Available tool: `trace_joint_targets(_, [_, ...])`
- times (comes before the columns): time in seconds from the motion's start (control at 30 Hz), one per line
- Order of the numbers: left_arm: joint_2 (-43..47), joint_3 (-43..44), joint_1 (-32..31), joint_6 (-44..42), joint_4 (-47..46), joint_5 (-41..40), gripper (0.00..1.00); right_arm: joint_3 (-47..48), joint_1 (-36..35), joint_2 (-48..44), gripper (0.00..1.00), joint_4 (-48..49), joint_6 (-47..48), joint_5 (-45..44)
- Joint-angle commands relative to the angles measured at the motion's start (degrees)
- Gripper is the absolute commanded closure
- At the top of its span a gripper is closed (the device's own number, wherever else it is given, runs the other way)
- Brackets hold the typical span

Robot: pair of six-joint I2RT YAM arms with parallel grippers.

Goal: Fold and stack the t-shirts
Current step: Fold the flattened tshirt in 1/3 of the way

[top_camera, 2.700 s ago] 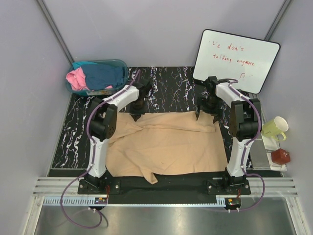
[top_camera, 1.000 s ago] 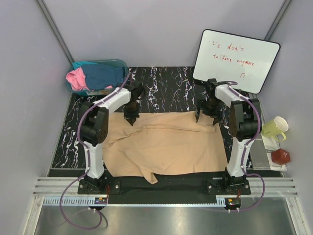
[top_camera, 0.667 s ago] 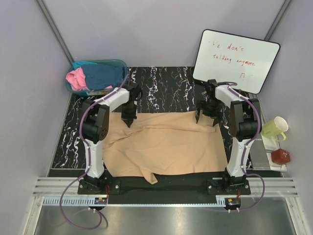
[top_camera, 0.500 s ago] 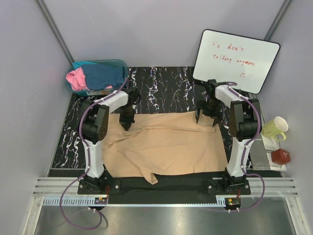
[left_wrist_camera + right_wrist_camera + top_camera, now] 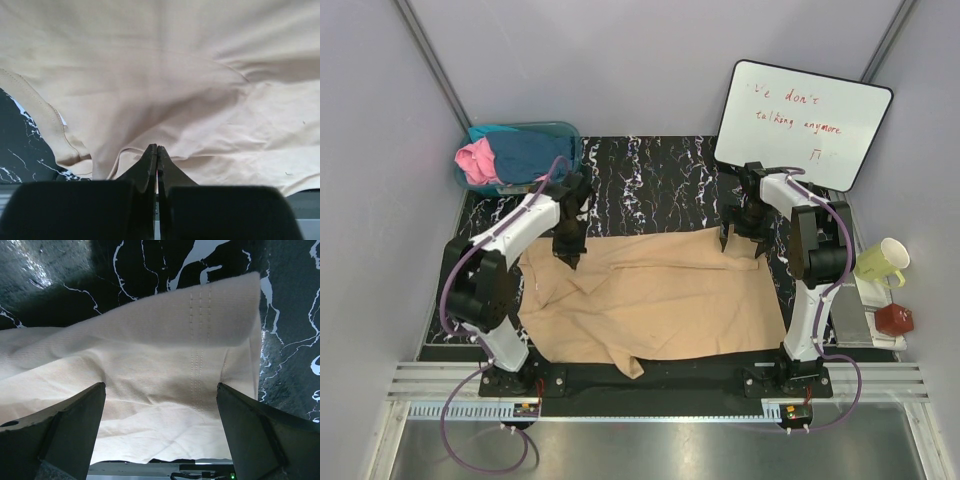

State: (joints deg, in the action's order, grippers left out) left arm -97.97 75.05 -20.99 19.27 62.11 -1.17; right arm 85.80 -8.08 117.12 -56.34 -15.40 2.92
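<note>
A light tan-beige t-shirt [image 5: 660, 295] lies spread over the black marbled table. My left gripper [image 5: 569, 257] is shut on a pinch of its far left cloth; in the left wrist view [image 5: 157, 149] the jaws are pressed together with the tan t-shirt [image 5: 165, 80] bunched around them. My right gripper [image 5: 741, 243] is open over the shirt's far right corner; in the right wrist view [image 5: 161, 392] its fingers stand wide apart above the hemmed corner [image 5: 200, 340]. A pink t-shirt [image 5: 475, 161] and a dark teal-blue t-shirt [image 5: 530, 155] lie in the tub.
A see-through teal plastic tub [image 5: 565, 135] stands at the far left of the table. A whiteboard [image 5: 802, 122] leans at the far right. A pale mug [image 5: 882, 262] and a red object [image 5: 894, 319] sit off the table's right side.
My left gripper has moved left and slightly nearer along the shirt's far edge, dragging the pinched cloth with it. The right arm has stayed in place.
</note>
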Motion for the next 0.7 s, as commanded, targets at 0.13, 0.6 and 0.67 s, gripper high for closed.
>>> trace_joint_targets(0.13, [4.4, -9.9, -3.5, -2.5, 2.7, 9.4, 1.00, 2.4, 0.2, 0.1, 0.00, 0.2, 0.5, 0.6])
trace_joint_targets(0.6, [2.1, 4.3, -0.5, -1.0, 1.9, 1.3, 1.00, 1.0, 0.2, -1.0, 0.00, 0.2, 0.5, -0.2])
trace_joint_targets(0.67, [-1.9, 4.8, 0.2, -1.1, 1.8, 1.3, 1.00, 1.0, 0.3, -1.0, 0.00, 0.2, 0.6, -0.1])
